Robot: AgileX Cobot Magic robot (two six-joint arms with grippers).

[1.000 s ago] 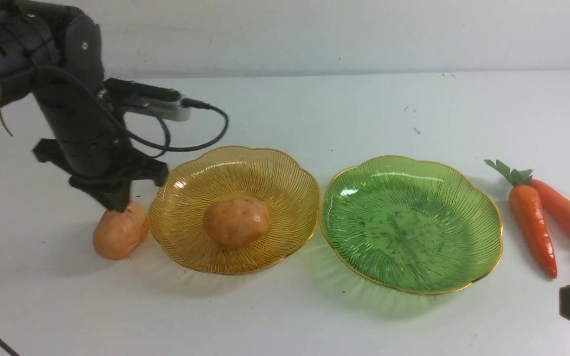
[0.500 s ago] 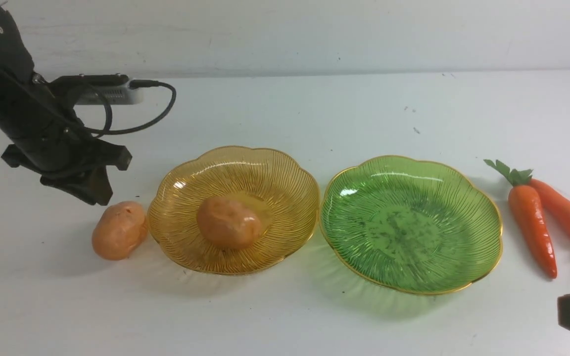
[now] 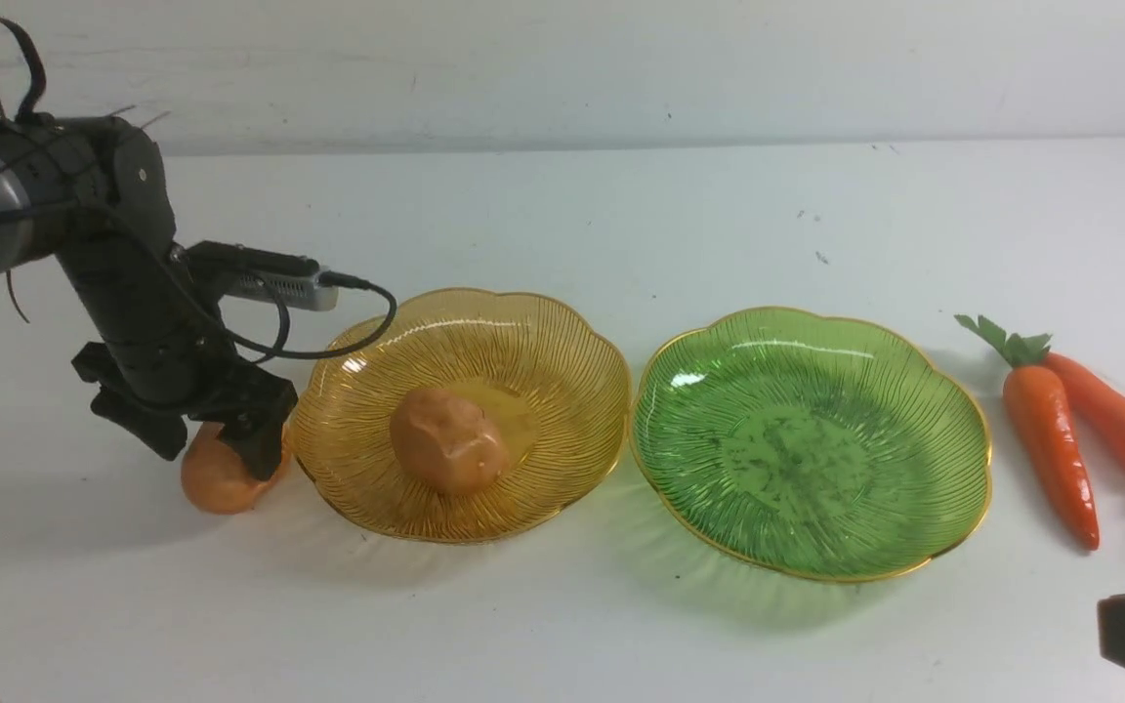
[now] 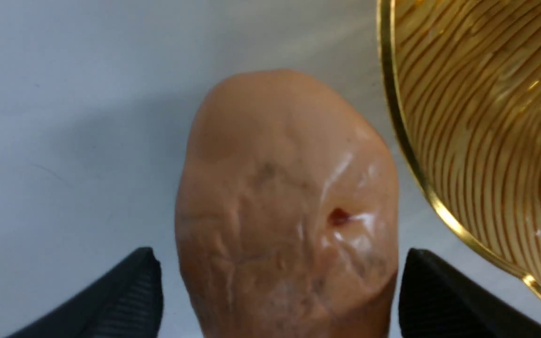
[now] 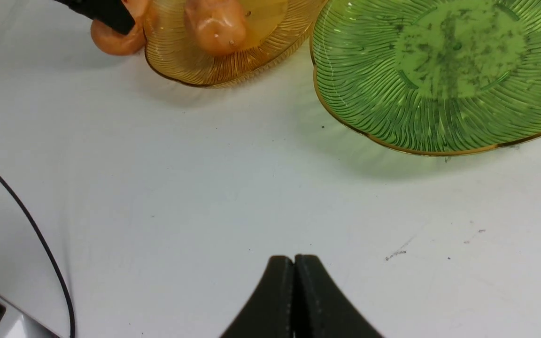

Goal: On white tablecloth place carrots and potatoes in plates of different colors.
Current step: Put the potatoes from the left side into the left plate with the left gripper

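Note:
One potato [image 3: 216, 486] lies on the white tablecloth [image 3: 523, 625], just left of the amber-yellow plate [image 3: 562, 332]. My left gripper [image 3: 214, 454] is open and lowered over it, one finger on each side; the left wrist view shows the potato [image 4: 284, 202] between the fingertips [image 4: 134, 291]. The other potato [image 3: 447, 439] sits in the amber plate. The green plate [image 3: 816, 439] holds nothing. Two carrots [image 3: 1051, 449] [image 3: 1114, 420] lie on the cloth at the far right. My right gripper [image 5: 294, 263] is shut and empty above the cloth at the front right.
The amber plate's gold rim [image 4: 421, 178] is close beside the left gripper's inner finger. A black cable [image 5: 31, 220] runs over the cloth near the front left. The back wall [image 3: 621, 68] bounds the table.
My left gripper swung up and left off the potato, then came back down around it. The potato in the amber plate rolled slightly left. The right gripper sank slightly in view.

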